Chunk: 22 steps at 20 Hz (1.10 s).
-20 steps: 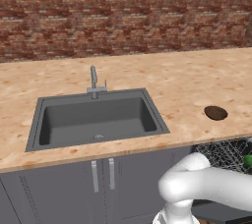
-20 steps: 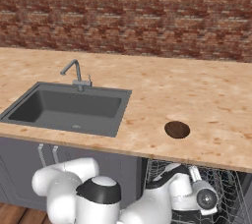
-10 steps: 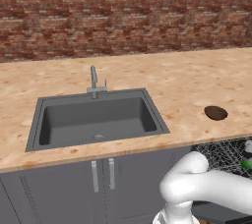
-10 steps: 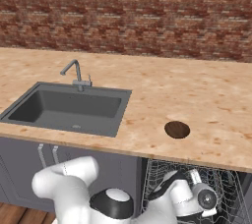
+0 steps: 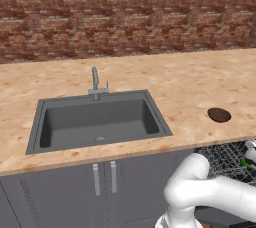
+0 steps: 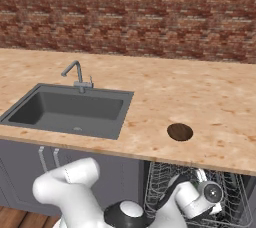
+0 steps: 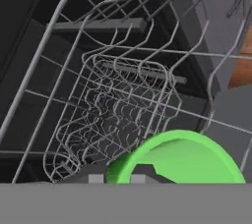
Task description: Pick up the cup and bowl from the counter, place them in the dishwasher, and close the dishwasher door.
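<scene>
A: How does the claw [image 7: 117,178] stand?

B: It hangs low inside the dishwasher [image 6: 235,192], below and to the right of the sink [image 6: 70,109]. Whether it is clenched or released cannot be told; only the dark tips peep up at the foot of the hand view.

A: And the cup [image 7: 187,156]?

B: Its bright green rim sits right against those tips, over the grey wire rack [image 7: 113,95]. Whether the claw grips it or merely touches it is unclear.

A: What lies past the cup?

B: A finer mesh basket within the rack, then the dark inner wall of the dishwasher.

A: The bowl [image 6: 179,132]?

B: It is on the counter [image 6: 200,97], well right of the sink and near the front edge, directly above the dishwasher. Nothing touches it.

A: Anything else near the sink?

B: A grey faucet [image 6: 76,74] rises at its back rim. Under the sink stand two grey cabinet doors [image 5: 75,192] with upright silver handles, and a red brick wall [image 5: 125,12] runs behind it.
</scene>
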{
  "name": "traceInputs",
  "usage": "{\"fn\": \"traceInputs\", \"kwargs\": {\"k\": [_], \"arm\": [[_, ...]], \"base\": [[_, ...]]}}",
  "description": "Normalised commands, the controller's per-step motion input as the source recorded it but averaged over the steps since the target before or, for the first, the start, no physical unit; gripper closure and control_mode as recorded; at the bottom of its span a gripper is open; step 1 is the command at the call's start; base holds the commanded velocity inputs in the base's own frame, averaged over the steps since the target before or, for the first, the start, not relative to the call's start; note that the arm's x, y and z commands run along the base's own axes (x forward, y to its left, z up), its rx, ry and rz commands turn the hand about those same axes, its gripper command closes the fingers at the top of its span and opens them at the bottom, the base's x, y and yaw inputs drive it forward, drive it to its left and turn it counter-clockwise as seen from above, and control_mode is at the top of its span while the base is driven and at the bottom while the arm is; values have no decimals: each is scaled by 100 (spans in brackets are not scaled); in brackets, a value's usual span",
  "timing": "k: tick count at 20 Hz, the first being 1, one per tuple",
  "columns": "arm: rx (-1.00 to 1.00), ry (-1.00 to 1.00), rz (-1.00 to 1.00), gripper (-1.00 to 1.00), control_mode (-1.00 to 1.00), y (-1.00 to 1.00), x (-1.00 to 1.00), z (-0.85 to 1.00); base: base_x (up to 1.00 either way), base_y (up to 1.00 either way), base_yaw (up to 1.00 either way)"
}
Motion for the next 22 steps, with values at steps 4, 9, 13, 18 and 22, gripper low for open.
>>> {"fn": "traceInputs", "kwargs": {"k": [4, 9, 13, 18, 22], "arm": [[3, 0, 0, 100, -100, -3, 0, -64], [0, 0, 0, -100, -100, 0, -9, -68], [0, 0, 0, -100, -100, 0, -49, -51], [0, -5, 0, -100, -100, 0, -60, 1], [0, -7, 0, -100, -100, 0, -19, 79]], "base": [[0, 0, 0], [0, 0, 0], [0, 0, 0], [0, 0, 0], [0, 0, 0]]}}
